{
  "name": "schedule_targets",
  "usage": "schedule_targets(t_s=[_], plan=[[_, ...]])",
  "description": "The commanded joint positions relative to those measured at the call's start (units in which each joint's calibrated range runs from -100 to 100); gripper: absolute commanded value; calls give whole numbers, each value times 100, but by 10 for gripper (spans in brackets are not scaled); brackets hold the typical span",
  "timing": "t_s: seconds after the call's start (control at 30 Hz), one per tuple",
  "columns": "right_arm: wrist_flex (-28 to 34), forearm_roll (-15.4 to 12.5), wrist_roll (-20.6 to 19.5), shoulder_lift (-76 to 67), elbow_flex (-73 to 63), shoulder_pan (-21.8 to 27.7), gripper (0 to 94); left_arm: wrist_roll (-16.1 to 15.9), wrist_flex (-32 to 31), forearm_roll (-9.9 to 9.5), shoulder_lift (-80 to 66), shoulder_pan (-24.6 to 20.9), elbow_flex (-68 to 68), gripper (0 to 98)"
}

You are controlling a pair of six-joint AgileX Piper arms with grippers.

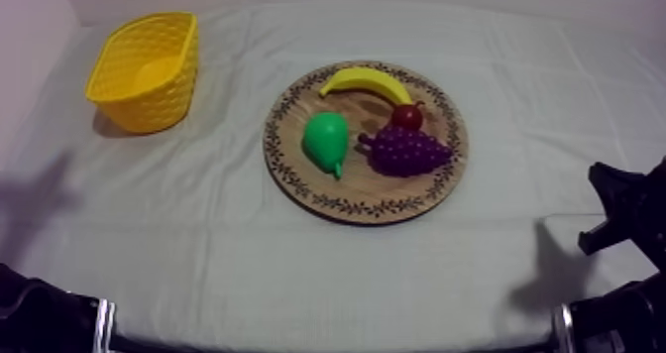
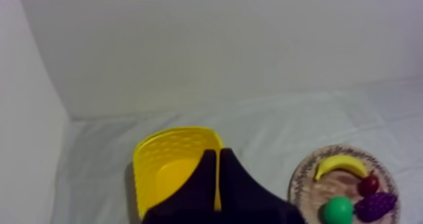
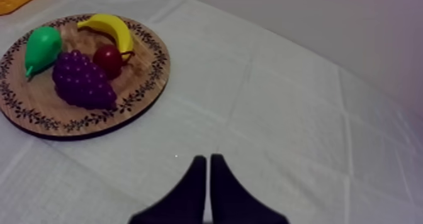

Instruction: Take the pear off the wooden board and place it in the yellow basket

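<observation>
Pear [image 1: 326,141] lying on the wooden board [image 1: 369,211]; both grippers closed on nothing.
The pear occupies the board's side nearest the yellow basket [image 1: 159,104], which stands well apart from the board. The bunch of grapes [image 1: 406,151] lies just beside the pear, and the small red fruit [image 1: 407,116] sits between the grapes and the banana [image 1: 365,80]. The left gripper [image 2: 218,152], fingers together, hides part of the basket. The right gripper [image 3: 208,158], fingers together, hangs over bare cloth [image 3: 283,113] off the board.

Left gripper [image 2: 218,156] closed to a narrow wedge, nothing held; right gripper [image 3: 208,160] the same. Left arm [image 1: 42,317] high at its side; right arm [image 1: 622,216] low.
</observation>
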Motion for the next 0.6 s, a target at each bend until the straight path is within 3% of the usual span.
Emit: schedule_targets(t_s=[0.0,0.33,0.57], plan=[[0,0,0,-1,-1,-3,5,148,146,-48,480,222,-730,0],[0,0,0,-1,-1,-3,5,1000,753,-519,1584,1474,-1413,1],[0,0,0,-1,-1,-3,5,1696,1099,-740,2280,2317,-1450,21]])
